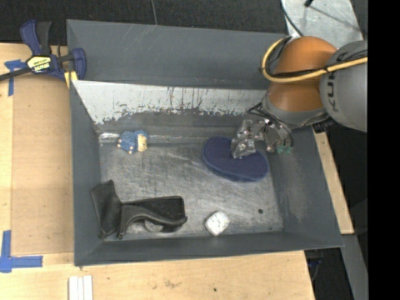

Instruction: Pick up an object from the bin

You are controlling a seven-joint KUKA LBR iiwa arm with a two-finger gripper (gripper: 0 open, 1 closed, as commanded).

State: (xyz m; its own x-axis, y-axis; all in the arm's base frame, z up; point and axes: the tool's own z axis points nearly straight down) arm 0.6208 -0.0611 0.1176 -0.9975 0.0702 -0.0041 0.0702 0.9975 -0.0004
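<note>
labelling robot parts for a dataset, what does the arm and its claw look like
The arm is a thick rounded grey metal body. Its wrist wears a glossy orange dome cover, with a yellow cable looped round it. The claw below is small, bare silvery metal, with a little green part at its side.

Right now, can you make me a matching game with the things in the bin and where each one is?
Things:
1. dark blue oval pad
2. small blue and yellow toy
3. black floppy cloth
4. small white lump

Places:
A. the view's upper left
B. the view's bottom middle
C. right of middle, just under the gripper
D. the view's lower left

Pairs: 1-C, 2-A, 3-D, 4-B
</note>
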